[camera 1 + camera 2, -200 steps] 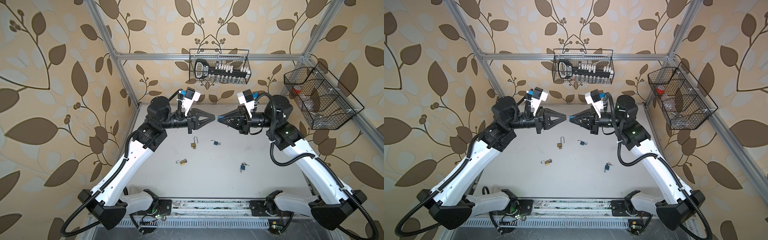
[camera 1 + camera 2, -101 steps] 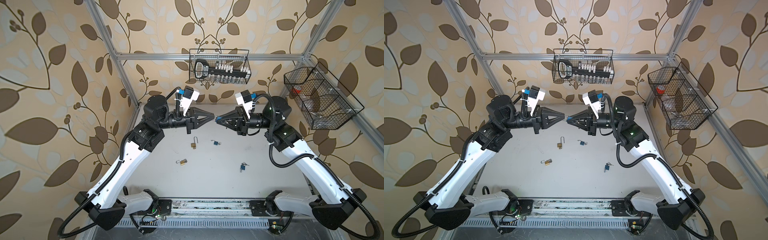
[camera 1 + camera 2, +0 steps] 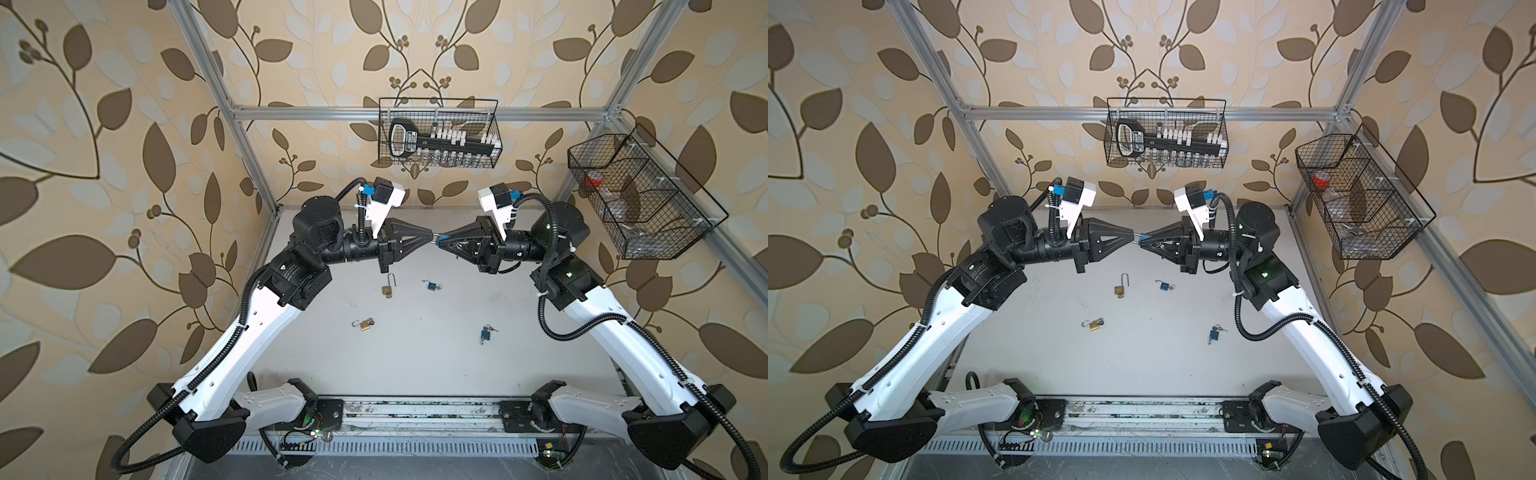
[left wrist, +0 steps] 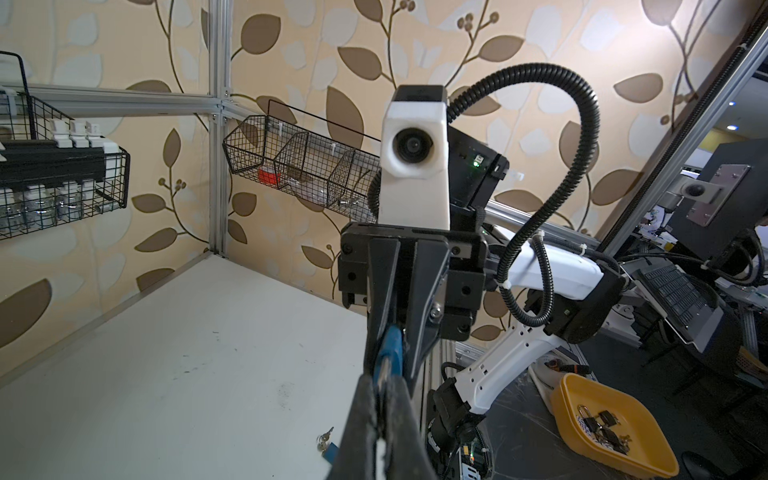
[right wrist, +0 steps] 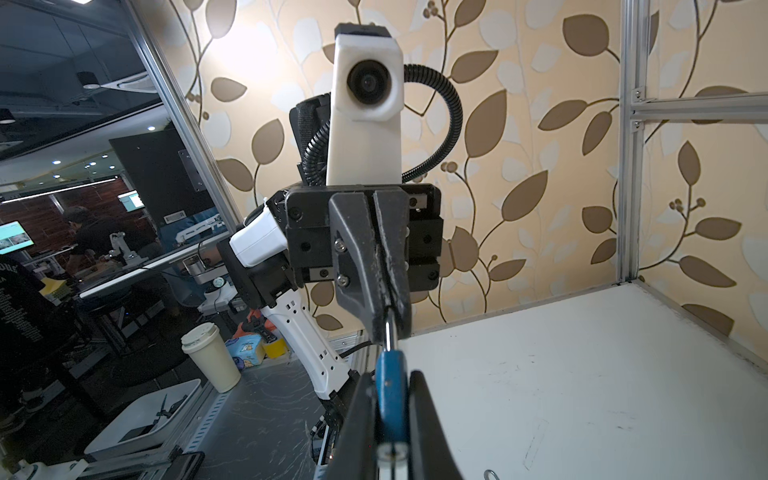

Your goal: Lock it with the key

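Both grippers met tip to tip in mid-air over the far centre of the white table (image 3: 419,370), clear of the surface. The far wire basket (image 3: 497,124) hung above and behind them, the side wire basket (image 3: 717,216) was well off to the right, and the frame posts stood out at the far corners. Four padlocks lay below. An open brass padlock (image 3: 387,289) and a loose blue padlock (image 3: 432,286) were almost under the tips. A second brass padlock (image 3: 365,325) and a keyed blue padlock (image 3: 485,333) lay nearer, well apart. The task's held blue padlock (image 5: 390,395) was a small blue body seen edge-on, with a silver stem (image 5: 387,332) out of one end; shackle or key, couldn't tell. The right gripper (image 3: 446,240) had narrow jaws pinching the blue body. The left gripper (image 3: 428,236) was clamped tight on the silver stem. The padlock's long axis ran left-right, about level, with the stem end pointing left and the body to the right.
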Controlling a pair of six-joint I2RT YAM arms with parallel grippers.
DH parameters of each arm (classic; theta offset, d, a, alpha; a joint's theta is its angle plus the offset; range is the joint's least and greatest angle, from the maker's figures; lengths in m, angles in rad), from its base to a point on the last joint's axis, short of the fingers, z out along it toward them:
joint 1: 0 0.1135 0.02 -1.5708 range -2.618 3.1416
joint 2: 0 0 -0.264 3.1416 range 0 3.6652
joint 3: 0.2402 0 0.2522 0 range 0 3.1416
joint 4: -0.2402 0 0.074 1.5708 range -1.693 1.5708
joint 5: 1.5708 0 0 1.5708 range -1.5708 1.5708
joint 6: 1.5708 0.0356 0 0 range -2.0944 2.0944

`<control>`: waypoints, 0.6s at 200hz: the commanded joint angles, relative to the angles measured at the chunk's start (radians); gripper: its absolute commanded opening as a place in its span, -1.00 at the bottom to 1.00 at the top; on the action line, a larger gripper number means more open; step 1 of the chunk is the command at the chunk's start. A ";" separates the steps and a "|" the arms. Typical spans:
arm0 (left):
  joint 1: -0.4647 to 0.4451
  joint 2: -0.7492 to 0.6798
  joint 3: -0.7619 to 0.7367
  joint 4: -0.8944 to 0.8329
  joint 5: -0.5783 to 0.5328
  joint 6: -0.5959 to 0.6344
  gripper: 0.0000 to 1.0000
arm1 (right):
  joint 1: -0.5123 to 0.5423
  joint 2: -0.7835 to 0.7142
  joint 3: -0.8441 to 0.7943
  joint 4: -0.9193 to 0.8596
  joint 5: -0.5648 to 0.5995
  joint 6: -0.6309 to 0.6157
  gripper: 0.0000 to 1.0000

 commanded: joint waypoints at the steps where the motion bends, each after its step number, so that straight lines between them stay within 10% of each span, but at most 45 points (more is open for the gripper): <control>1: -0.033 0.002 -0.017 -0.024 0.061 0.016 -1.00 | -0.005 -0.024 -0.028 0.162 0.090 0.095 -1.00; 72: -0.034 -0.001 -0.011 0.004 0.062 -0.005 -1.00 | 0.001 -0.077 -0.163 0.467 0.249 0.388 -1.00; 120: -0.035 0.011 0.008 0.017 0.077 -0.024 -1.00 | 0.018 -0.062 -0.167 0.433 0.206 0.365 -1.00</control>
